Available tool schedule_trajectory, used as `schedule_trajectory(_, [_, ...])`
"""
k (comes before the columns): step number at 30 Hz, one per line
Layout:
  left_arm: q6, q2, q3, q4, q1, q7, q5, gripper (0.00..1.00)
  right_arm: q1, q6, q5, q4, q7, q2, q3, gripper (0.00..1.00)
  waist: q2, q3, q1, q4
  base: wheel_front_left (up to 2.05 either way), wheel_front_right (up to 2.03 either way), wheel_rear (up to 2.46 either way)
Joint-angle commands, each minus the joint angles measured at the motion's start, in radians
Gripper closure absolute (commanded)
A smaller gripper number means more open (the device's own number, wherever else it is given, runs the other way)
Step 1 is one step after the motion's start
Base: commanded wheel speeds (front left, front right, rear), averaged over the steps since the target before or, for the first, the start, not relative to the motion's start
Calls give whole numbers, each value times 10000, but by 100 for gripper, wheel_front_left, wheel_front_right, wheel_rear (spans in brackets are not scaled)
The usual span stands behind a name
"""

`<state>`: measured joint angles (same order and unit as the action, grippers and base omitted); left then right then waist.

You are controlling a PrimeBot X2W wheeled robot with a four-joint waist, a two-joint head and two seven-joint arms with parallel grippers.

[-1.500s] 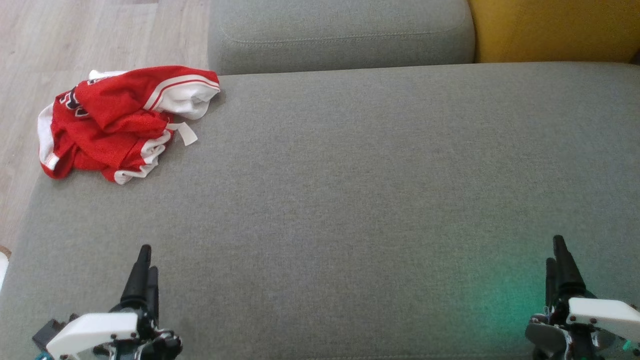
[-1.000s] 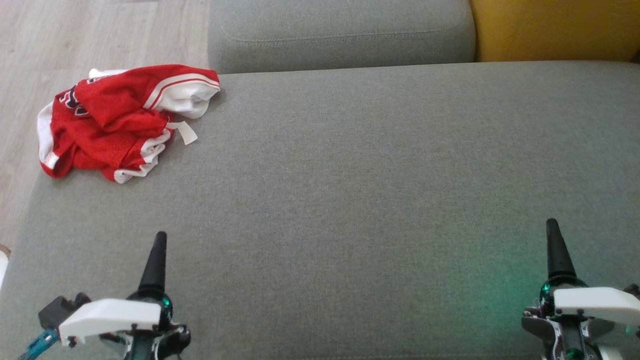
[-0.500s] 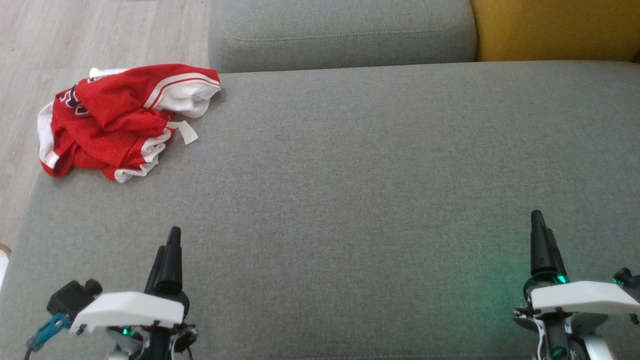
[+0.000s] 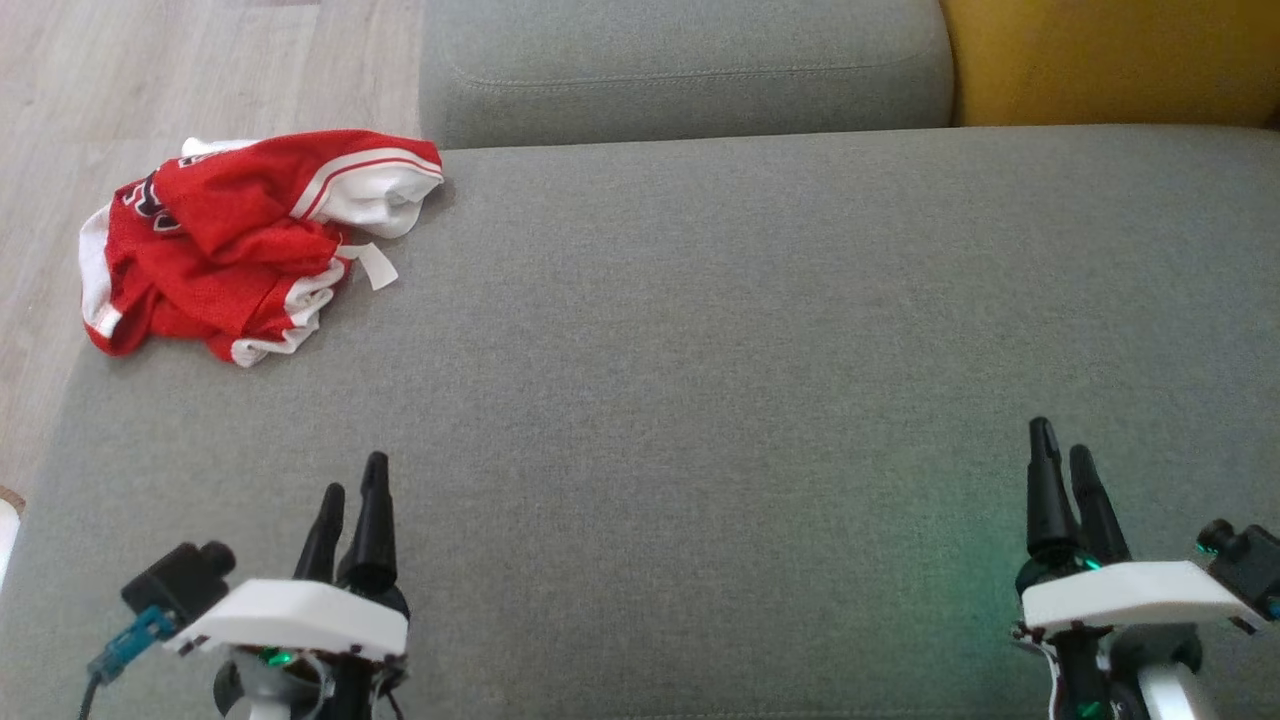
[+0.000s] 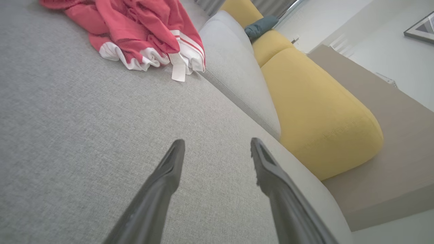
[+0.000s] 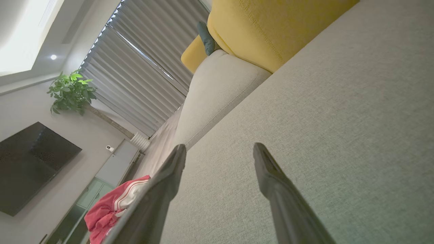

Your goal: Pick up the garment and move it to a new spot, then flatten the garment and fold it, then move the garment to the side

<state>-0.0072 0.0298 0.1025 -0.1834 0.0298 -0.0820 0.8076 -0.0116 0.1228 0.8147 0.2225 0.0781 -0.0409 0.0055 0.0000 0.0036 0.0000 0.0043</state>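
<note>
- Red-and-white mesh jersey (image 4: 230,250): crumpled heap at the far-left corner of the grey sofa seat (image 4: 700,400), beside the back cushion (image 4: 680,70), one edge overhanging toward the wood floor (image 4: 200,60).
- Probably light, limp and a bit slick, so it will drape and drag. Best pinch: the raised top fold or trimmed hem, not the loose white tag (image 5: 178,69).
- Left gripper (image 4: 355,475) and right gripper (image 4: 1061,438): jaws released, empty, both well apart from the jersey, the left nearer.
- Head view gives the overhang. Left wrist view shows hem folds and tag up close. Right wrist view puts the jersey far off, and adds the TV (image 6: 30,162) and plant (image 6: 71,91).
</note>
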Motion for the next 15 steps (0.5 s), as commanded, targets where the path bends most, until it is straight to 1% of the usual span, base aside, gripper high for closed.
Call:
schedule_trajectory(1, [28, 127, -70, 387, -438, -134, -395, 0, 481, 43, -414, -378, 159, -59, 200, 0, 0, 3, 0, -3, 0, 0, 0])
schedule_trajectory(12, [187, 145, 120, 314, -406, -456, -1939, 0, 525, 50, -1888, -334, 483, -66, 405, 0, 0, -19, 0, -18, 0, 0, 0])
schedule_trajectory(15, [213, 147, 151, 302, -393, -515, -2198, 0, 526, 51, -2154, -330, 542, -67, 435, 0, 0, -30, 0, -15, 0, 0, 0])
